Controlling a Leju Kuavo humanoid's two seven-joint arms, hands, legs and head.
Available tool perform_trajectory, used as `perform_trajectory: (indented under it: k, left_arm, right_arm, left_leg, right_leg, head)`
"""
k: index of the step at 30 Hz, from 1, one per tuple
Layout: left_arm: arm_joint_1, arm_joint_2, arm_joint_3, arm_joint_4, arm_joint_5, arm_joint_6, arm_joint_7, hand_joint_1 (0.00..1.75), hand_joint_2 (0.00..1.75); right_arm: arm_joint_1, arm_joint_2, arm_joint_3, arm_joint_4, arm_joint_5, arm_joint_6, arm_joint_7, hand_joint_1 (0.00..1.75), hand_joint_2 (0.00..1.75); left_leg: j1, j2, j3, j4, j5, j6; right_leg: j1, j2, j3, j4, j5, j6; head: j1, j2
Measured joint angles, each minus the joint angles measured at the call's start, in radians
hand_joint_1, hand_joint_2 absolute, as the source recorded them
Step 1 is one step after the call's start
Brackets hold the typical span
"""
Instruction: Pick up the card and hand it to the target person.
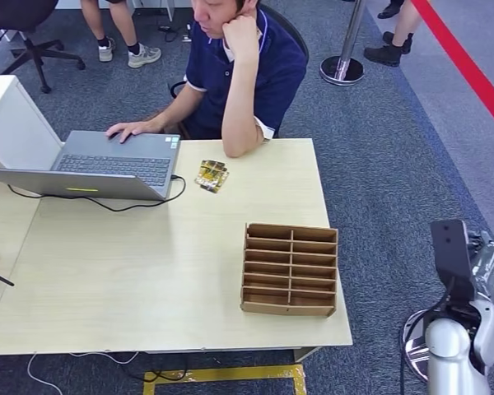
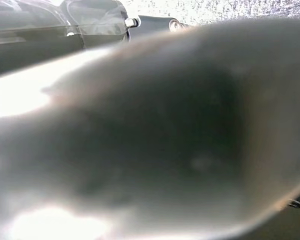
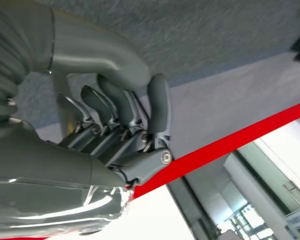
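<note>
Card [image 1: 212, 175] flat near desk [image 1: 170, 271] far edge, just beside laptop [image 1: 108, 164], before seated person [image 1: 241, 70]. Likely light, thin, stiff, slick; best pinched by an edge. Right hand [image 3: 118, 125] off desk's right side, fingers curled, holding nothing. Left hand's state: cannot tell.

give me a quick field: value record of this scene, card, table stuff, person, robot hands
card: small yellow-patterned card lying flat on the table, just right of the laptop, in front of the seated person
laptop: open, person's hand on its keyboard
organizer: brown wooden slotted box near the table's right edge, slots look empty
person: seated at the far side, head propped on one hand
right robot hand: fingers curled in, holding nothing, off to the side of the table
left robot hand: wrist view too blurred to tell its state
task status: card not yet picked up
</note>
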Motion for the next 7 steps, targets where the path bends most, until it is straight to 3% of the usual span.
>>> perform_trajectory:
  k: [7]
  left_arm:
    - [-0.002, 0.0, 0.0, 0.001, -0.001, -0.009, 0.0, 0.0, 0.0]
  right_arm:
    - [0.019, -0.001, -0.145, 0.131, -0.004, 0.094, 0.04, 1.71, 1.75]
  left_leg:
    - [0.001, 0.001, 0.001, 0.0, -0.001, -0.001]
  right_leg:
    - [0.001, 0.002, 0.0, 0.0, -0.002, -0.001]
  head:
    - [0.0, 0.0]
